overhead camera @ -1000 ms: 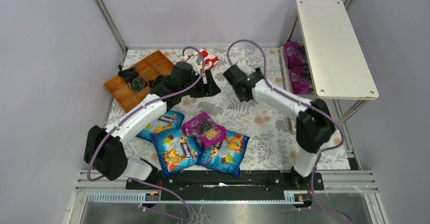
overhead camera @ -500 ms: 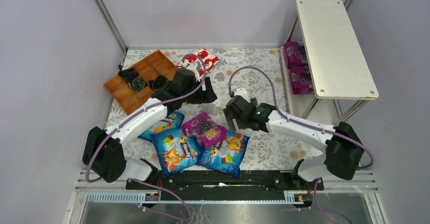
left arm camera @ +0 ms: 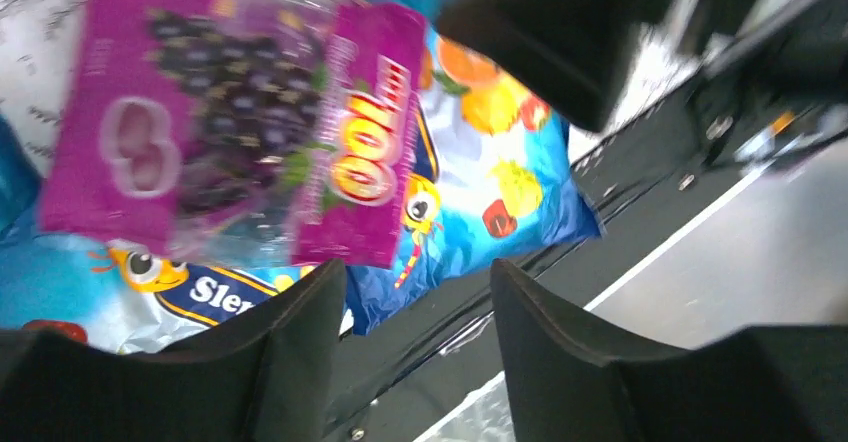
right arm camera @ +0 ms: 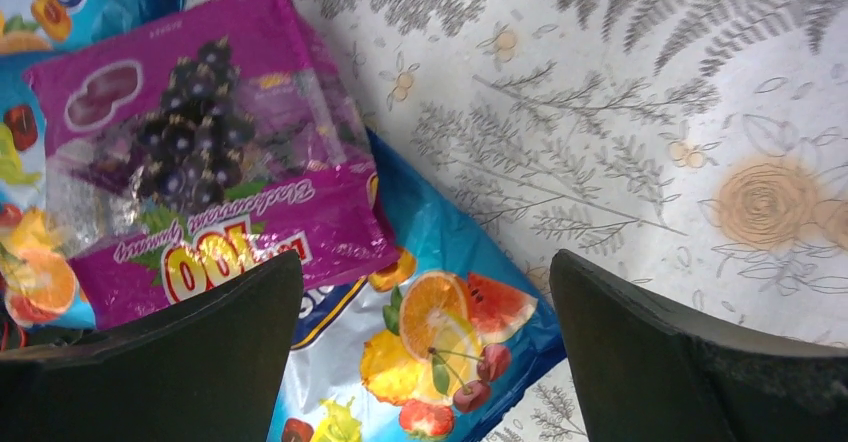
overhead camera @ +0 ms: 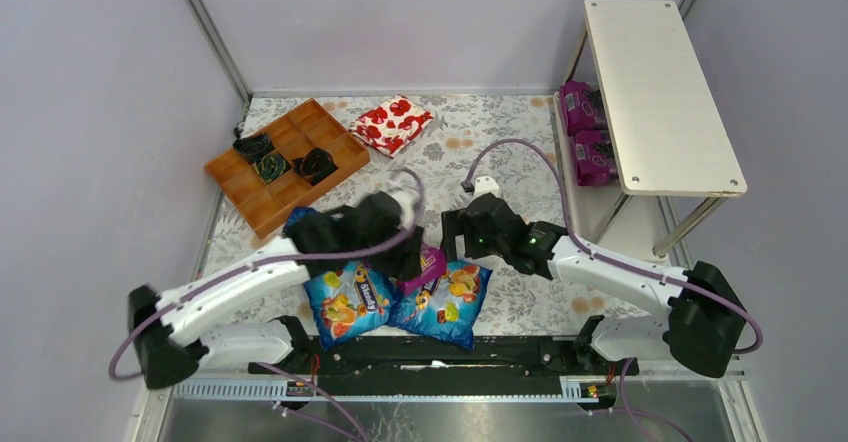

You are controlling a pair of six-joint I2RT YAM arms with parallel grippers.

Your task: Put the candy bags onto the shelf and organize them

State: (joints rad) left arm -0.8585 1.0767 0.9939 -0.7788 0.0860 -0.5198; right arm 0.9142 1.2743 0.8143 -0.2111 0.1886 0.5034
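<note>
A magenta-purple candy bag (right arm camera: 210,162) lies on top of a pile of blue candy bags (overhead camera: 350,300) at the table's near middle. My left gripper (overhead camera: 405,257) is open and empty, right over the purple bag (left arm camera: 230,122), with a blue bag (left arm camera: 490,172) beyond it. My right gripper (overhead camera: 457,237) is open and empty, just right of the pile above a blue fruit bag (right arm camera: 430,352). The shelf (overhead camera: 660,92) stands at the right. Two purple bags (overhead camera: 585,127) lie on its lower tier.
A brown compartment tray (overhead camera: 285,162) with small dark wrapped pieces sits at the back left. A red-and-white flower packet (overhead camera: 393,122) lies beside it. A black rail (overhead camera: 440,354) runs along the near edge. Walls close in on both sides.
My left arm swung back from the flower packet to over the pile at the front. My right arm came down from the table's middle to the pile's right side.
</note>
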